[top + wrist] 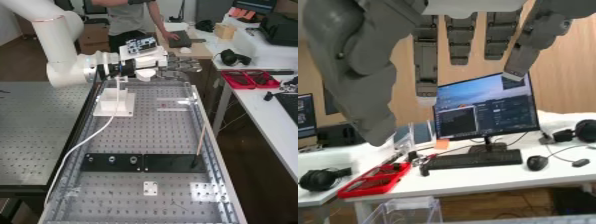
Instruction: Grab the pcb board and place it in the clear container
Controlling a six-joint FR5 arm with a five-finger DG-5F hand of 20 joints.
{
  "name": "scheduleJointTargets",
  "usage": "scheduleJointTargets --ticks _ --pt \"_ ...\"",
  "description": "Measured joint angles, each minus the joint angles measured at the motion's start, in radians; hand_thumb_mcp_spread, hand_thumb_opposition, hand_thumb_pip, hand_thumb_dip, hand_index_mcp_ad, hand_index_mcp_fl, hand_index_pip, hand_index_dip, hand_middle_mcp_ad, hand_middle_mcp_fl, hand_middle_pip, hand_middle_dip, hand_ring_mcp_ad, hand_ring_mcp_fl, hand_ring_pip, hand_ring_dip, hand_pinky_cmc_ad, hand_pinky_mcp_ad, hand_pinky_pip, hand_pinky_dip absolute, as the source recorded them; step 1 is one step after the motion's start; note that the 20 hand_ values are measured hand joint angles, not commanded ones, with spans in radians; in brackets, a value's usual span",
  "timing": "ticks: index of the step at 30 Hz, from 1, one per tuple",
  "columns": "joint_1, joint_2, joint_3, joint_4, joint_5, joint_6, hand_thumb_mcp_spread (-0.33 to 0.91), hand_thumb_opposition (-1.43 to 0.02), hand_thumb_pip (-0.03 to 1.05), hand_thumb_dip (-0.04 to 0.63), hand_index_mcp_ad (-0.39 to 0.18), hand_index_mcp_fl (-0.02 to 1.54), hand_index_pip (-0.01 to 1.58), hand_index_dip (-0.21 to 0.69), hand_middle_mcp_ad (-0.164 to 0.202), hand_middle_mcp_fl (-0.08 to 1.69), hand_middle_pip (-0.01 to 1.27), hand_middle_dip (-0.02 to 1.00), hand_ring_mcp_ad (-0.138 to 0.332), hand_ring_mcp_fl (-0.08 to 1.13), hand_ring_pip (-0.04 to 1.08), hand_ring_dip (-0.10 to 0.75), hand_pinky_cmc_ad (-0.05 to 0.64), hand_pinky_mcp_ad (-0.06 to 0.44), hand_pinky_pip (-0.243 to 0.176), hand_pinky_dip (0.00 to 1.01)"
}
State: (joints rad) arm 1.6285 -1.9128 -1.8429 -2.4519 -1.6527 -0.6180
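High view: robot hand [181, 65] outstretched

bright, fairly even indoor light with a few hot spots.
in the high view, soft light lies over the perforated metal tabletop [113, 190], with whitish glare towards its near right corner and a milky sheen on the neighbouring perforated tabletop [40, 130]; the white robot arm [52, 40] is pale on top and greyer underneath, while the floor [233, 165] sits in deep shade. in the wrist view, the white tabletop [477, 177] runs close to washed out, the monitor [491, 100] gives its own glow, and the fingers look dim against the evenly lit wooden wall [577, 65].
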Motion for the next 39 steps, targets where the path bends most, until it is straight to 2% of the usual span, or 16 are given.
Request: scheduleJointTargets --ticks 3,5,13,15,17,25,32,34,39 --pt "-0.014 0.062 -0.025 -0.025 0.018 -0.023 0.31 -0.82 0.68 0.206 -0.059 0.02 1.06 0.002 0.068 0.01 0.13 0.16 0.161 0.00 0.07 0.021 0.333 0.162 -0.106 0.63" --pt "-0.022 0.098 -0.038 -0.044 0.028 -0.035 0.29 -0.82 0.68 0.206 -0.059 0.02 1.04 0.002 0.068 0.01 0.13 0.16 0.157 0.00 0.07 0.021 0.333 0.178 -0.106 0.63" --pt "-0.068 0.262 -0.076 -0.199 0.087 -0.076 0.29 -0.82 0.67 0.208 -0.059 0.02 0.98 0.002 0.068 0.01 0.13 0.16 0.161 0.00 0.07 0.021 0.333 0.182 -0.120 0.63" --pt "-0.075 0.284 -0.082 -0.214 0.101 -0.086 0.29 -0.82 0.67 0.208 -0.059 0.02 0.96 0.002 0.068 0.01 0.13 0.16 0.161 0.00 0.07 0.021 0.333 0.178 -0.124 0.63" --pt "-0.082 0.314 -0.090 -0.225 0.121 -0.096 0.29 -0.82 0.67 0.208 -0.059 0.02 0.97 0.002 0.068 0.01 0.13 0.16 0.157 0.00 0.07 0.021 0.333 0.199 -0.120 0.63" --pt "-0.111 0.368 -0.096 -0.267 0.161 -0.118 0.29 -0.82 0.67 0.208 -0.058 0.02 0.94 0.005 0.068 0.01 0.13 0.16 0.157 0.00 0.07 0.021 0.335 0.201 -0.120 0.63" --pt "-0.125 0.382 -0.090 -0.299 0.175 -0.121 0.29 -0.82 0.67 0.208 -0.058 0.02 0.92 0.012 0.065 0.01 0.13 0.16 0.159 0.00 0.07 0.021 0.332 0.211 -0.120 0.63" --pt "-0.124 0.385 -0.090 -0.302 0.178 -0.123 0.29 -0.82 0.66 0.208 -0.058 0.02 0.91 0.017 0.065 0.01 0.13 0.16 0.155 0.00 0.07 0.021 0.332 0.230 -0.124 0.63" --pt "-0.120 0.394 -0.094 -0.299 0.188 -0.126 0.29 -0.82 0.65 0.208 -0.058 0.02 0.89 0.016 0.065 0.01 0.13 0.16 0.155 0.00 0.07 0.021 0.332 0.232 -0.120 0.63"
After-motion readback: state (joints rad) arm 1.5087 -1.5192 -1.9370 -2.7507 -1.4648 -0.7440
